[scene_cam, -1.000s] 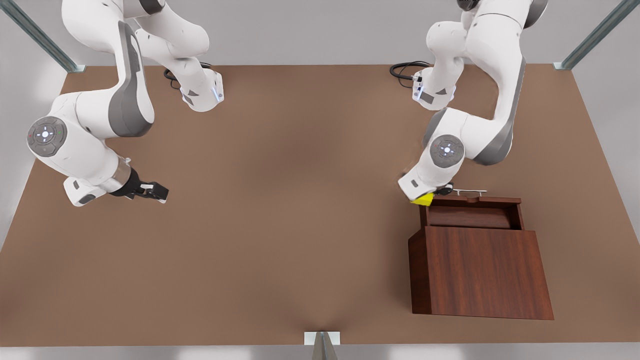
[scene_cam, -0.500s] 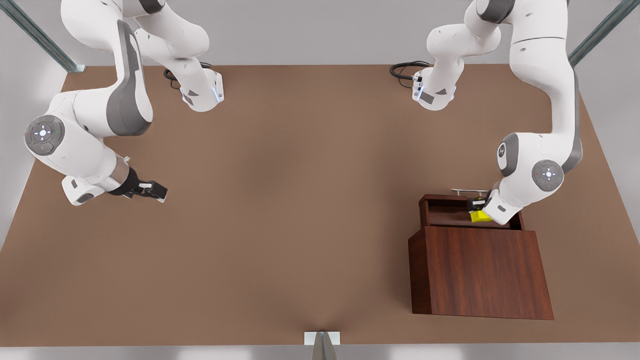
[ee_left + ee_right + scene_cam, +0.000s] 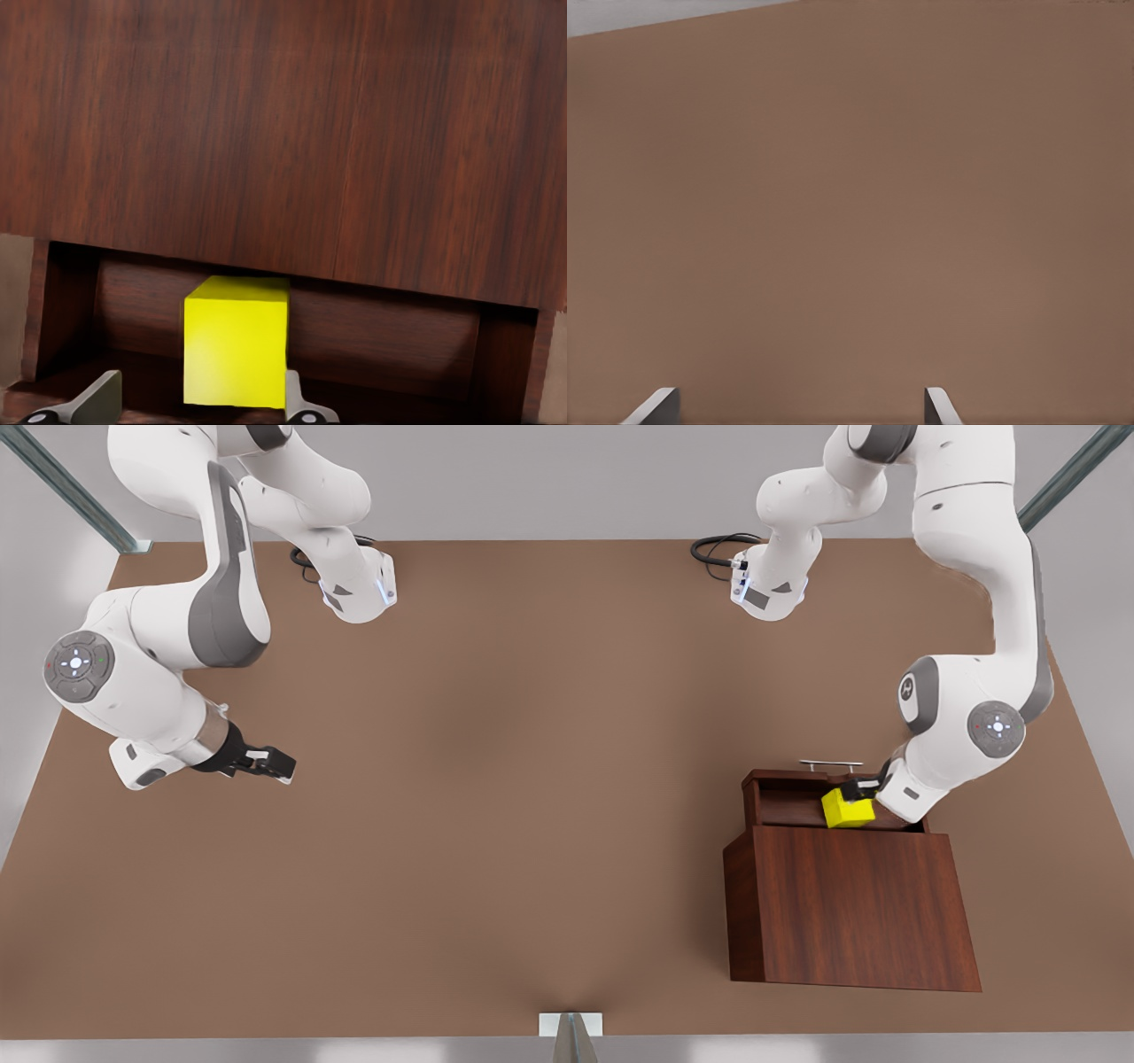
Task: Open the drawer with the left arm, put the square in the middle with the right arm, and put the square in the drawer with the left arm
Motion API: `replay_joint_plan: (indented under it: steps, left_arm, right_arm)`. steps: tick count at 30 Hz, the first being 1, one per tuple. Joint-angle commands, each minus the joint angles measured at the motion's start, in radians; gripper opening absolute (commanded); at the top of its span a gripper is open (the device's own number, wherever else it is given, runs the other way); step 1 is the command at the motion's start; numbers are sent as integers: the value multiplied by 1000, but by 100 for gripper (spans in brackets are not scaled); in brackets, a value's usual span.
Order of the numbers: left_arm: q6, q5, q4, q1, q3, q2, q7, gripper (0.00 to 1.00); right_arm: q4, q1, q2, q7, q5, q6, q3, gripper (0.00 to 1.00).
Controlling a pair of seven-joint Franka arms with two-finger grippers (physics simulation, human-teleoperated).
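My left gripper (image 3: 858, 788) hangs over the open drawer (image 3: 788, 802), fingers spread, one touching the square (image 3: 847, 808) sitting inside; the cabinet (image 3: 855, 903) top looms just beyond. My right gripper (image 3: 273, 764) waits spread over bare table (image 3: 496, 779), well apart.

The right pincer (image 3: 788, 409) hangs over the bare brown worktop (image 3: 850, 221). Two light grey fingertips (image 3: 654, 405) poke in, set wide apart with nothing between them. A thin strip of grey wall (image 3: 647, 13) sits past the worktop's far edge.
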Motion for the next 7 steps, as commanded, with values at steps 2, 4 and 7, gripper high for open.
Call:
replay_joint_plan:
  steps: [2,4,7]
  left_arm:
    - [-173,-5,112,-75,-5,-57,12,100]
    - [-322,2,255,-114,-4,-45,10,100]
    - [-346,-3,267,-114,-5,-44,5,100]
  right_arm:
    - [-2,-1,-5,2,2,0,0,100]
    - [-1,-2,-3,2,2,2,0,100]
    - [-2,-2,-3,2,2,0,-2,100]
